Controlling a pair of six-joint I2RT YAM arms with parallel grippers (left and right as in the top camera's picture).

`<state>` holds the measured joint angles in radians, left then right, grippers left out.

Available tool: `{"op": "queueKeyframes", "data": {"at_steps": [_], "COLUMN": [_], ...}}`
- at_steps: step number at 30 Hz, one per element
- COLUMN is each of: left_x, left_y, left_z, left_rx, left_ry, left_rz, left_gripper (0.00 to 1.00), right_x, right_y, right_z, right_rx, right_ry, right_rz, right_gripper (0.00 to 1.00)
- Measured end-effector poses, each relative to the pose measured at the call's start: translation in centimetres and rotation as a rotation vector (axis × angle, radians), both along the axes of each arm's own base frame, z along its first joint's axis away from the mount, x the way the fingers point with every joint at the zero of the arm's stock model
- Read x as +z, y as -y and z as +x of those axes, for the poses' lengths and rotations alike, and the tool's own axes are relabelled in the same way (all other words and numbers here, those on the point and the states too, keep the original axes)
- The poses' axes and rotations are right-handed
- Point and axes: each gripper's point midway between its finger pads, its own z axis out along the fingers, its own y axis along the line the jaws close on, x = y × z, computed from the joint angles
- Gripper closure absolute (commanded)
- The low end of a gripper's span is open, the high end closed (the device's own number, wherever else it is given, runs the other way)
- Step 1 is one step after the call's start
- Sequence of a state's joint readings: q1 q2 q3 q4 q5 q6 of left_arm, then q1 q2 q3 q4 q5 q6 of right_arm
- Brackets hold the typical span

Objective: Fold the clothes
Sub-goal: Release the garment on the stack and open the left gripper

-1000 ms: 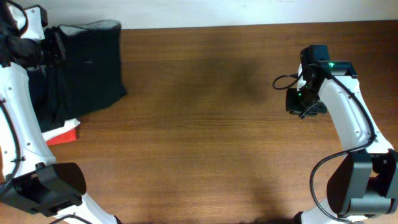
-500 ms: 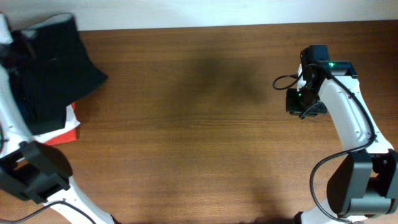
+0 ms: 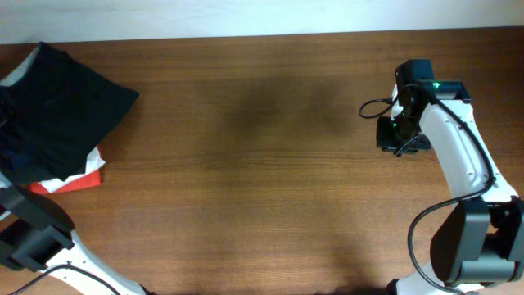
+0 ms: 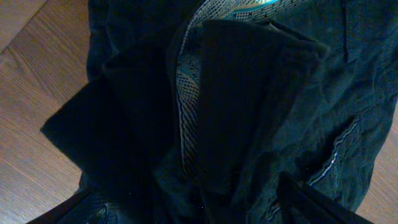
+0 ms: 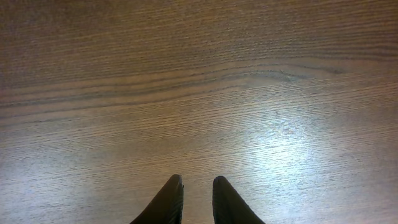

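— Wood-grain table [image 3: 270,164], seen from overhead: where do the clothes lie?

— At the far left corner. A dark garment [image 3: 61,106] is heaped there over a red and white piece [image 3: 78,178], all of it well apart from the bare middle of the table.

— And the left gripper?

— Its wrist view shows only two dark finger tips at the bottom edge, with rumpled dark cloth [image 4: 249,93] and a patterned lining [image 4: 186,99] filling the frame. It is parted, not clamped on the fabric.

— The right gripper [image 5: 193,196]?

— Hanging over bare wood at the right side, holding nothing, fingers nearly together with a thin gap between them.

— Which step is this?

— Likely the laying of a garment onto the pile; no fold looks begun. The next move probably calls for leaving the dark piece on the pile and drawing the left gripper away.

— Any containers?

— None in view.
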<state>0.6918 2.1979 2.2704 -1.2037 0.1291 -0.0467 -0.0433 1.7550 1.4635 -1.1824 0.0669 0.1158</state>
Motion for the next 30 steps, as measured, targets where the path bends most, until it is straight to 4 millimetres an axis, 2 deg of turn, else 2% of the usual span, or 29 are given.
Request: {"op": "queueKeyframes", "data": {"at_steps": [3,5,6,7,8,10,11,12,14,15,17,18,20,21,23,26,29,30], "left_x": [0.1,2.0,3.8,6.4,9.3,14.7,15.9,16.1,13.7,11.2,6.2,3.9,0.9,-1.8,-5.2,-8.2,-8.5,-8.5], "left_y": [-0.2,0.3,0.7,1.5,2.4,4.9,6.3,7.5,8.5,7.8,6.3,5.4,3.6,1.5,-1.2,-3.0,-2.7,-2.5], "left_z": [-0.2,0.2,0.3,0.1,-0.2,-0.4,0.2,1.0,3.3,4.6,5.8,5.9,5.5,4.5,2.3,0.0,0.1,0.2], "left_rx": [0.022,0.012,-0.001,-0.016,-0.030,-0.075,-0.106,-0.141,-0.177,-0.176,-0.156,-0.140,-0.101,-0.056,0.013,0.069,0.066,0.063], "left_ry": [0.005,0.066,0.112,0.163,0.215,0.317,0.347,0.357,0.332,0.301,0.223,0.183,0.126,0.079,0.011,-0.044,-0.041,-0.036], "left_rz": [-0.008,-0.015,-0.005,0.015,0.045,0.109,0.120,0.118,0.081,0.058,0.010,-0.011,-0.024,-0.043,-0.090,-0.149,-0.167,-0.178], "left_gripper": [0.18,0.18,0.18,0.19,0.23,0.39,0.42,0.43,0.43,0.42,0.41,0.41,0.41,0.41,0.36,0.26,0.18,0.13], "right_x": [0.0,0.0,0.0,0.0,0.0,0.0,0.0,0.0,0.0,0.0,0.0,0.0,0.0,0.0,0.0,0.0,0.0,0.0], "right_y": [0.0,0.0,0.0,0.0,0.0,0.0,0.0,-0.1,-0.2,-0.3,-0.3,-0.3,-0.3,-0.3,-0.3,-0.3,-0.3,-0.3], "right_z": [0.0,0.0,0.0,0.0,0.0,0.1,0.1,0.1,0.1,0.1,0.1,0.1,0.1,0.1,0.0,-0.1,-0.1,-0.2], "right_rx": [0.000,0.000,0.000,0.000,0.000,0.000,0.000,0.001,0.001,0.001,0.002,0.002,0.002,0.002,0.002,0.002,0.002,0.001], "right_ry": [0.000,0.000,0.001,0.001,0.001,0.002,0.004,0.004,0.005,0.005,0.005,0.005,0.005,0.004,0.001,-0.003,-0.005,-0.007], "right_rz": [0.000,0.000,0.000,0.000,0.000,0.000,0.000,0.005,0.012,0.015,0.015,0.015,0.015,0.015,0.016,0.016,0.016,0.016], "right_gripper": [0.79,0.79,0.79,0.79,0.79,0.79,0.79,0.79,0.79,0.79,0.79,0.79,0.79,0.79,0.79,0.78,0.79,0.68]}}
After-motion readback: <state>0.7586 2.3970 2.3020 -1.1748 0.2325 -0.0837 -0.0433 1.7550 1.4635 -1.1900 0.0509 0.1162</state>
